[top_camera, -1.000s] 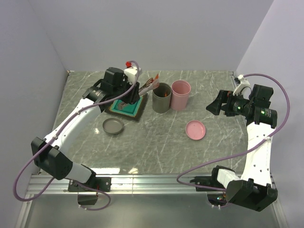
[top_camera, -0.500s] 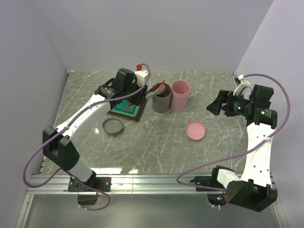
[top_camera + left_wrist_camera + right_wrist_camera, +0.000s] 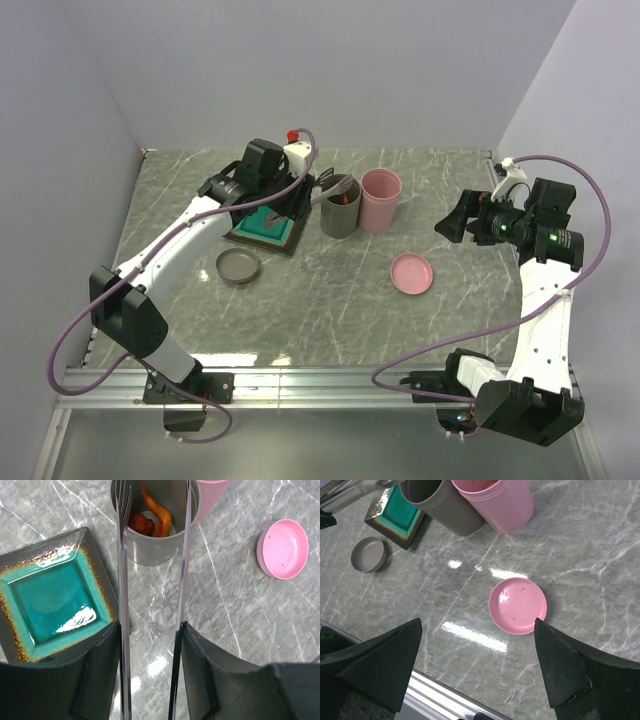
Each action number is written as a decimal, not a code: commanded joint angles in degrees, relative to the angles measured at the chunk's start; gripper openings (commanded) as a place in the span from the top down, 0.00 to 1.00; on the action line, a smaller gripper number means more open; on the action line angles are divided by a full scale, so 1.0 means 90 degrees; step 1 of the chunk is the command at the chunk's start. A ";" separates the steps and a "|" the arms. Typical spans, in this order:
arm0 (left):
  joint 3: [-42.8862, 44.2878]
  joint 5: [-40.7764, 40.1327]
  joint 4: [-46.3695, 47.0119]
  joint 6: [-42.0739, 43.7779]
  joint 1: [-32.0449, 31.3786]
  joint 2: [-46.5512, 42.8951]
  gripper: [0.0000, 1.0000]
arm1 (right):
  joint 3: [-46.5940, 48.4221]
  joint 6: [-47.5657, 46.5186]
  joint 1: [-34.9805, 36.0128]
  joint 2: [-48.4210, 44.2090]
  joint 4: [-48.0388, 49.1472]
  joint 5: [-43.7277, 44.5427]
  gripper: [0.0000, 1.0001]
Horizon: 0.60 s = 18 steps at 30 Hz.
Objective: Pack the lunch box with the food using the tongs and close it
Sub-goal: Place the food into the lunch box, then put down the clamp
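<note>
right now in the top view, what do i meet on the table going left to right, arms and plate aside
grey lid → grey cup → pink cup → pink lid

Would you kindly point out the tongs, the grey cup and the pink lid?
tongs (image 3: 123, 580), left wrist view, on one metal arm.
grey cup (image 3: 152, 550), left wrist view, on its outer wall.
pink lid (image 3: 517, 605), right wrist view, at its centre.

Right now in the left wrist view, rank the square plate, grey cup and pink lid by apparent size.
1. square plate
2. grey cup, cropped by the top edge
3. pink lid, clearly smallest
</note>
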 commanded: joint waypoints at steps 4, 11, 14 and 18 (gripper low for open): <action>0.0358 -0.0040 0.0125 -0.0124 -0.0011 -0.0404 0.48 | 0.0056 0.0008 -0.0048 -0.0183 0.0090 -0.0006 0.00; -0.0022 0.0497 0.0252 -0.0436 0.1023 -0.1039 0.50 | 0.0026 -0.0012 -0.0048 -0.0193 0.0089 -0.0025 0.00; -0.0335 0.0780 0.0252 -0.0428 0.1726 -0.1234 0.51 | 0.0016 -0.0012 -0.0039 -0.0154 0.0090 -0.0045 0.00; -0.0803 0.0956 0.0320 -0.0232 0.2498 -0.1430 0.51 | 0.0036 -0.0022 -0.0058 -0.0115 0.0090 -0.0074 0.00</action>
